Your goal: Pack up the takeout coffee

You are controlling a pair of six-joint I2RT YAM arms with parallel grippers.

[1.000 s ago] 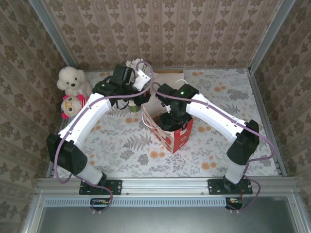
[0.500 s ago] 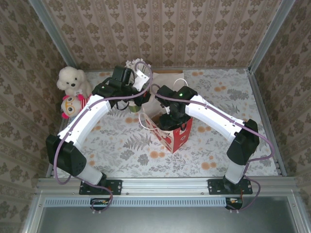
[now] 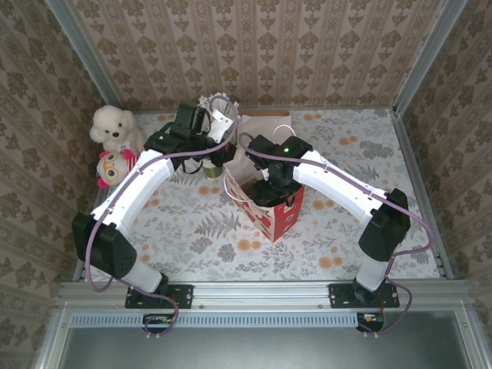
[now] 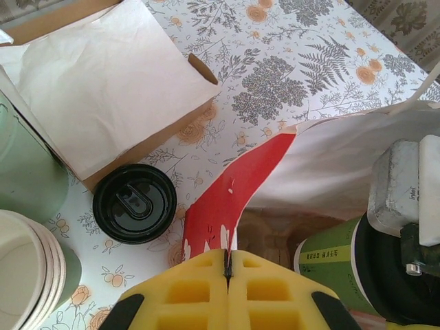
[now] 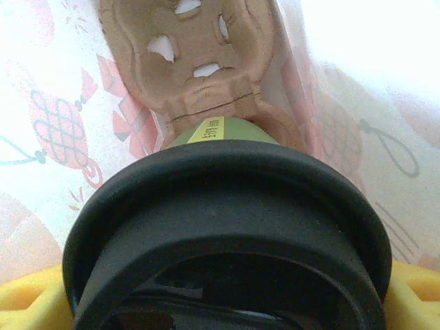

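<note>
R gripper (image 5: 220, 302), reaching inside the red-and-white bag (image 4: 240, 185), clasps the lidded green cup (image 4: 330, 265) by its sides, over a cardboard carrier (image 5: 206, 55) in the bag. L gripper (image 4: 227, 265) sits clenched at the bag's rim. A loose black lid (image 4: 134, 203) lies just outside the bag.

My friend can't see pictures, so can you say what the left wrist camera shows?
The left gripper, yellow jaws shut, pinches the rim of a red-and-white paper bag. Inside the bag is a green cup with a black lid on; a second black lid lies loose on the flowery table.
</note>
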